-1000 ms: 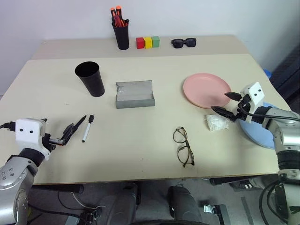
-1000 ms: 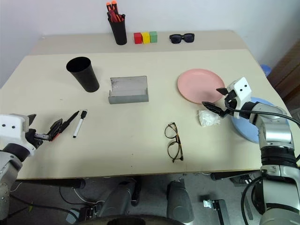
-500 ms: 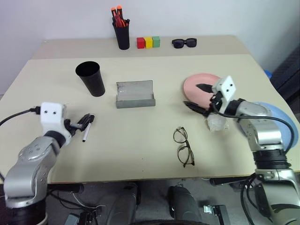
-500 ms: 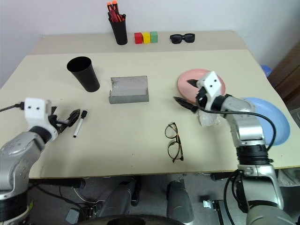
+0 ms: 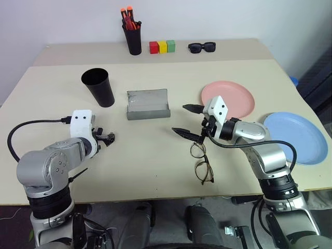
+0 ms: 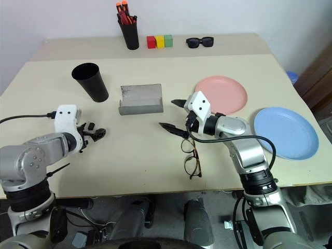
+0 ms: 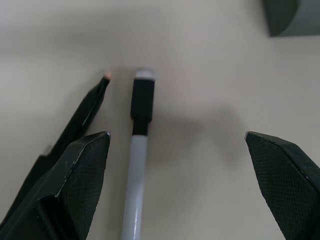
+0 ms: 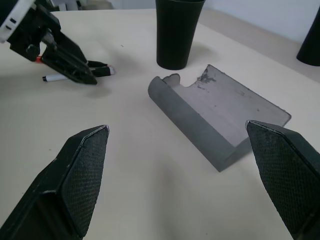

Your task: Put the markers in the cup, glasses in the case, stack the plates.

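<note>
Black fingers on both arms have swung inward over the last second, and both pairs are spread wide with nothing between them. The left gripper (image 6: 95,133) has come in from the desk's (image 5: 155,150) near-left edge and tipped downward over the markers (image 7: 137,145); in its wrist view the white marker with the black cap lies between the fingers and the mostly black marker (image 7: 82,117) sits just beside one finger, neither touched. The right gripper (image 5: 189,120) has left the pink plate (image 5: 236,98) and travelled toward 9 o'clock, so it now hangs just past the far end of the glasses (image 5: 202,162), facing the open grey case (image 5: 149,104).

That points to two pickups being lined up, markers on the left and glasses on the right; nothing is done yet. The cup (image 5: 97,86) stands empty-looking at 12 o'clock from the markers, just left of the case. The blue plate (image 5: 295,137) lies at 4 o'clock from the pink one, apart and unstacked.
</note>
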Controlling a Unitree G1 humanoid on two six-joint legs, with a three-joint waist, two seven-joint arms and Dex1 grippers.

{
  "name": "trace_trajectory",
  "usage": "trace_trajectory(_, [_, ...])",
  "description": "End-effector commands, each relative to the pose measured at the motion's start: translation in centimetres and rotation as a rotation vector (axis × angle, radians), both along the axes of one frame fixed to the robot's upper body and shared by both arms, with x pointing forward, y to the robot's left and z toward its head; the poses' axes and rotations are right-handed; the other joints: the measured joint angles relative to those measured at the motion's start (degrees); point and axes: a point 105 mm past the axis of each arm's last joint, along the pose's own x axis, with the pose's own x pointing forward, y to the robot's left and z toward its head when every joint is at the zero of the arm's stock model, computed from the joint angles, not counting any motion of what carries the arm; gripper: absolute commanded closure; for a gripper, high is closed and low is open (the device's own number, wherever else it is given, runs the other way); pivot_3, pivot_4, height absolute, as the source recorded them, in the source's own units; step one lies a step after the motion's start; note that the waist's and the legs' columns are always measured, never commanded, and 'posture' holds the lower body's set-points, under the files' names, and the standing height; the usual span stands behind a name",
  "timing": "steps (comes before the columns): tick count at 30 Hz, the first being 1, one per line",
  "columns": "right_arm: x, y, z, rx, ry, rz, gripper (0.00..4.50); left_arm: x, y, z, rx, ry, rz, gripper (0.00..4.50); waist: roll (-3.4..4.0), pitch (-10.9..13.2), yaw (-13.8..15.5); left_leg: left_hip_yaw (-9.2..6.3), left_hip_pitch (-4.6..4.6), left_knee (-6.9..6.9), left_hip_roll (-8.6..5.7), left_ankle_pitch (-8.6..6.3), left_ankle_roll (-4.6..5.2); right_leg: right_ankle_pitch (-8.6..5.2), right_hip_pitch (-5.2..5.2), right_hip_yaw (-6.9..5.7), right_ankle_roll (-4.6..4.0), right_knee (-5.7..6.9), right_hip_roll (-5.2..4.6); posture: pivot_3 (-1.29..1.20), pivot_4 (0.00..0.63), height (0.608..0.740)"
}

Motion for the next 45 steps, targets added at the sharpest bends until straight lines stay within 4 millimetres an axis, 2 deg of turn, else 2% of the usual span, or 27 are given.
trace_trajectory(1, [-0.4, 0.5, 0.3, 0.02, -0.027, 0.032, 0.0, -0.1, 0.5, -0.2, 0.026, 0.022, 0.018, 0.05, -0.01, 0.0, 0.0, 0.0, 0.0, 0.0, 0.0, 0.0, 0.0, 0.0, 0.0, 0.0, 0.0, 0.0, 0.0, 0.0, 0.15, 0.74])
trace_trajectory(8, [-0.4, 0.9, -0.4, 0.026, -0.027, 0.037, 0.0, -0.9, 1.4, -0.8, 0.036, 0.069, -0.002, 0.05, -0.01, 0.0, 0.0, -0.01, 0.0, -0.01, 0.01, -0.01, -0.02, 0.0, -0.02, 0.01, -0.01, -0.01, -0.01, 0.0, 0.15, 0.74])
trace_trajectory(9, [-0.4, 1.0, -0.5, 0.027, -0.027, 0.038, 0.0, -1.1, 1.4, -0.9, 0.03, 0.075, -0.002, 0.29, -0.01, 0.0, 0.0, -0.02, 0.0, -0.01, 0.02, -0.01, -0.02, 0.0, -0.02, 0.01, -0.01, 0.0, -0.01, 0.0, 0.15, 0.74])
trace_trajectory(11, [-0.4, 1.2, -0.5, 0.03, -0.028, 0.043, 0.0, -1.4, 1.4, -1.2, 0.02, 0.086, -0.002, 0.85, 0.0, 0.0, 0.0, -0.03, 0.0, -0.01, 0.02, -0.01, -0.03, 0.0, -0.02, 0.01, -0.01, 0.0, -0.02, 0.0, 0.15, 0.74])
trace_trajectory(16, [-0.2, 1.6, -0.3, 0.035, -0.035, 0.055, 0.0, -2.0, 1.1, -1.7, -0.003, 0.101, -0.006, 3.34, 0.01, 0.0, 0.0, -0.03, 0.02, -0.02, 0.02, -0.01, -0.03, 0.0, -0.01, 0.01, -0.02, -0.01, -0.05, 0.0, 0.15, 0.74])
trace_trajectory(17, [-0.1, 1.6, -0.2, 0.036, -0.038, 0.058, 0.0, -2.1, 1.0, -1.8, -0.008, 0.103, -0.004, 3.72, 0.01, 0.0, 0.0, -0.03, 0.02, -0.02, 0.02, -0.01, -0.03, 0.0, -0.01, 0.01, -0.02, -0.01, -0.05, 0.0, 0.15, 0.74])
trace_trajectory(18, [0.0, 1.7, -0.2, 0.038, -0.04, 0.06, 0.0, -2.2, 1.0, -1.9, -0.012, 0.105, 0.001, 4.34, 0.01, 0.0, 0.1, -0.03, 0.02, -0.02, 0.02, -0.01, -0.03, 0.0, 0.0, 0.01, -0.02, -0.01, -0.05, 0.0, 0.15, 0.74])
trace_trajectory(19, [0.0, 1.8, -0.1, 0.039, -0.041, 0.062, 0.0, -2.3, 1.0, -2.0, -0.015, 0.106, 0.009, 4.47, 0.01, 0.0, 0.1, -0.03, 0.02, -0.02, 0.02, -0.01, -0.03, 0.0, 0.0, 0.01, -0.02, -0.01, -0.07, 0.0, 0.15, 0.74])
trace_trajectory(23, [0.0, 2.3, 0.1, 0.046, -0.043, 0.086, 0.0, -1.7, 1.0, -0.6, -0.062, 0.02, 0.077, 4.47, 0.02, 0.0, 0.2, -0.03, 0.03, -0.02, 0.0, -0.01, -0.03, -0.01, 0.02, 0.01, -0.02, -0.01, -0.1, 0.0, 0.15, 0.74])
trace_trajectory(25, [-0.1, 2.6, 0.2, 0.048, -0.043, 0.099, 0.0, -1.4, 0.0, 0.4, -0.127, -0.029, 0.026, 4.47, 0.0, 0.0, 0.2, -0.04, 0.03, -0.02, -0.02, -0.01, -0.03, 0.0, 0.02, 0.0, -0.02, -0.01, -0.09, 0.0, 0.15, 0.74])
trace_trajectory(27, [-0.2, 2.8, 0.2, 0.048, -0.043, 0.107, 0.0, -1.0, -0.6, 2.3, -0.138, -0.126, -0.017, 4.47, -0.05, 0.0, 0.2, -0.03, 0.02, -0.02, -0.03, 0.0, -0.04, 0.0, 0.02, 0.0, -0.02, -0.02, -0.08, 0.0, 0.15, 0.74])
trace_trajectory(29, [-0.2, 2.9, 0.2, 0.048, -0.044, 0.111, 0.0, -0.8, -0.9, 5.2, -0.099, -0.296, -0.065, 4.47, -0.12, 0.0, 0.0, -0.02, 0.01, -0.02, -0.03, 0.01, -0.05, 0.0, 0.0, 0.0, -0.03, -0.02, -0.07, 0.0, 0.15, 0.74])
trace_trajectory(31, [-0.2, 3.0, 0.2, 0.048, -0.044, 0.112, 0.0, -0.9, -1.0, 6.2, -0.079, -0.366, -0.092, 4.47, -0.11, 0.0, -0.1, 0.0, 0.0, -0.06, 0.0, 0.01, -0.08, 0.0, -0.04, 0.01, -0.05, -0.02, -0.04, 0.0, 0.15, 0.74])
trace_trajectory(33, [-0.1, 3.1, 0.4, 0.051, -0.048, 0.118, 0.0, -1.2, -1.3, 9.6, -0.001, -0.584, -0.142, 4.47, -0.09, 0.0, -0.2, 0.05, 0.03, -0.1, 0.0, 0.01, -0.08, -0.01, -0.05, 0.03, -0.07, -0.02, -0.04, 0.0, 0.15, 0.74])
trace_trajectory(35, [-0.1, 3.4, 0.7, 0.057, -0.055, 0.124, 0.0, -1.4, -1.8, 12.0, 0.015, -0.728, -0.194, 4.47, -0.09, 0.0, 0.0, 0.11, 0.02, -0.14, 0.02, 0.01, -0.09, -0.09, -0.09, 0.06, -0.27, -0.04, -0.04, 0.0, 0.15, 0.74])
trace_trajectory(38, [0.3, 3.9, 1.5, 0.094, -0.07, 0.118, 0.0, 0.0, -1.3, 14.0, 0.021, -0.845, -0.134, 4.47, -0.12, 0.0, 0.4, 0.11, 0.01, -0.11, 0.02, 0.02, -0.1, -0.1, -0.04, 0.04, -0.33, -0.09, -0.04, 0.0, 0.15, 0.74])
trace_trajectory(42, [1.5, 5.5, 3.9, 0.197, -0.145, 0.058, 0.0, 3.0, 1.0, 16.7, 0.106, -1.003, 0.095, 4.47, -0.14, 0.0, 0.3, 0.08, 0.02, -0.07, -0.02, 0.04, -0.08, -0.08, 0.0, 0.03, -0.29, -0.1, -0.01, 0.0, 0.15, 0.74])
trace_trajectory(45, [2.1, 6.8, 4.7, 0.232, -0.172, 0.035, 0.0, 5.2, 1.7, 17.6, 0.116, -1.085, 0.199, 4.47, -0.14, 0.0, 0.2, 0.12, 0.01, -0.09, -0.03, 0.05, -0.09, 0.04, -0.02, 0.02, -0.08, -0.08, 0.03, 0.0, 0.15, 0.74])
